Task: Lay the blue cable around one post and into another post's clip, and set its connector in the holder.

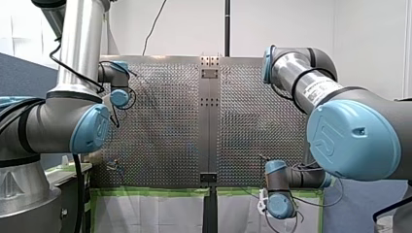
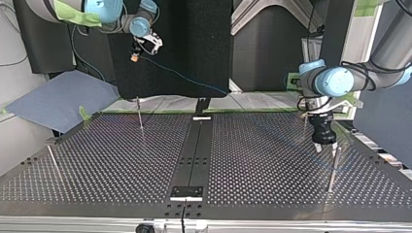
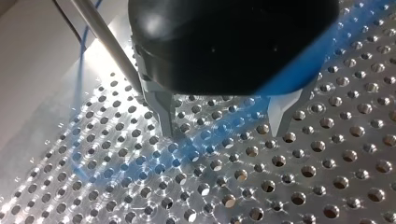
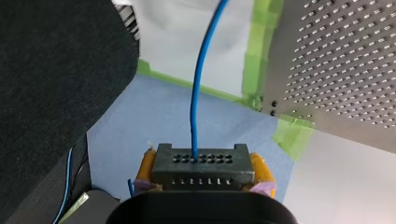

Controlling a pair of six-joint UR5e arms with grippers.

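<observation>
In the right wrist view my right gripper point(image 4: 201, 173) is shut on the black connector point(image 4: 201, 163), which sits between its yellow pads point(image 4: 148, 164). The blue cable point(image 4: 200, 74) leaves the connector and runs ahead, off the table's edge. In the top view my right gripper point(image 2: 142, 47) hangs in the air beyond the table's far edge, and the blue cable point(image 2: 187, 77) slants down towards the table's middle. My left gripper point(image 2: 324, 144) stands open just above the perforated table point(image 2: 262, 160), close to a thin post point(image 2: 334, 167). A blurred blue streak point(image 3: 219, 135) passes between its metal fingers point(image 3: 163, 114).
More thin posts point(image 2: 140, 114) point(image 2: 52, 159) stand on the table's other half. A dark centre strip carries a small plate point(image 2: 186, 191) near the top view's front edge. Green tape point(image 4: 254, 51) lines the table's edge, and a blue sheet point(image 2: 63, 99) lies beside it.
</observation>
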